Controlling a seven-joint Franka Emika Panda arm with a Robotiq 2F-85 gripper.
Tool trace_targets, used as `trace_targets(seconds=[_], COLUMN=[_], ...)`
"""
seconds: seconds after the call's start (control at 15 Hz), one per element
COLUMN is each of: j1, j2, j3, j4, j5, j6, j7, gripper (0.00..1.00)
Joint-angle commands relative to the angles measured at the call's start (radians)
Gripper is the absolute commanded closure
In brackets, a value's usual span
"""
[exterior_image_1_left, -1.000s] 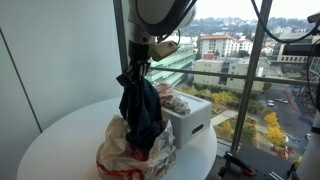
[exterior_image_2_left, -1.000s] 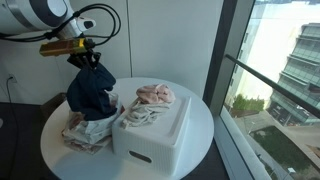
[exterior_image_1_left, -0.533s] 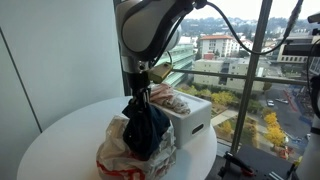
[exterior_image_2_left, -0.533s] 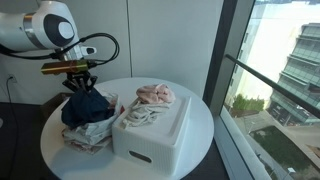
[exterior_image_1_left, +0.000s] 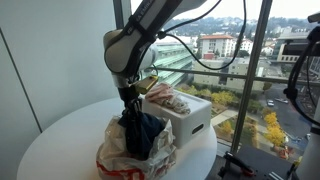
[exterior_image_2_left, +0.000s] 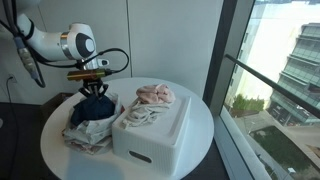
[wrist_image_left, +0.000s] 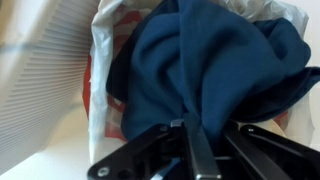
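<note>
My gripper (exterior_image_2_left: 95, 88) is clamped on the dark blue cloth (wrist_image_left: 210, 60), which sits half inside the white plastic bag (exterior_image_1_left: 112, 155) beside the white box (exterior_image_2_left: 150, 135). I judge a slow, straight descent best, so no fold spills over the rim

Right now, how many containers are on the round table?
2. A white and red plastic bag lies under the gripper, which clamps a dark blue garment; a white box stands beside it. Nothing suggests a hidden one.
</note>
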Motion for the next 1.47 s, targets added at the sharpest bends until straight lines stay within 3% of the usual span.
trace_targets(seconds=[0.0, 0.4, 0.53, 0.6, 0.73, 1.0, 1.27, 1.4], j1=[-0.003, -0.048, -0.061, -0.057, -0.060, -0.047, -0.014, -0.030], j2=[0.126, 0.330, 0.335, 0.297, 0.210, 0.013, -0.186, -0.281], j3=[-0.003, -0.012, -0.007, -0.007, 0.014, 0.040, 0.007, -0.017], j4=[0.074, 0.101, 0.114, 0.102, 0.062, 0.008, -0.014, -0.016], j5=[0.033, 0.113, 0.125, 0.128, 0.161, 0.232, 0.165, 0.130], j6=[0.041, 0.199, 0.191, 0.167, 0.121, -0.044, -0.133, -0.145], j7=[-0.021, -0.033, -0.043, -0.030, -0.033, 0.004, 0.123, 0.184], gripper=[0.98, 0.98, 0.95, 0.66, 0.60, 0.29, 0.01, 0.00])
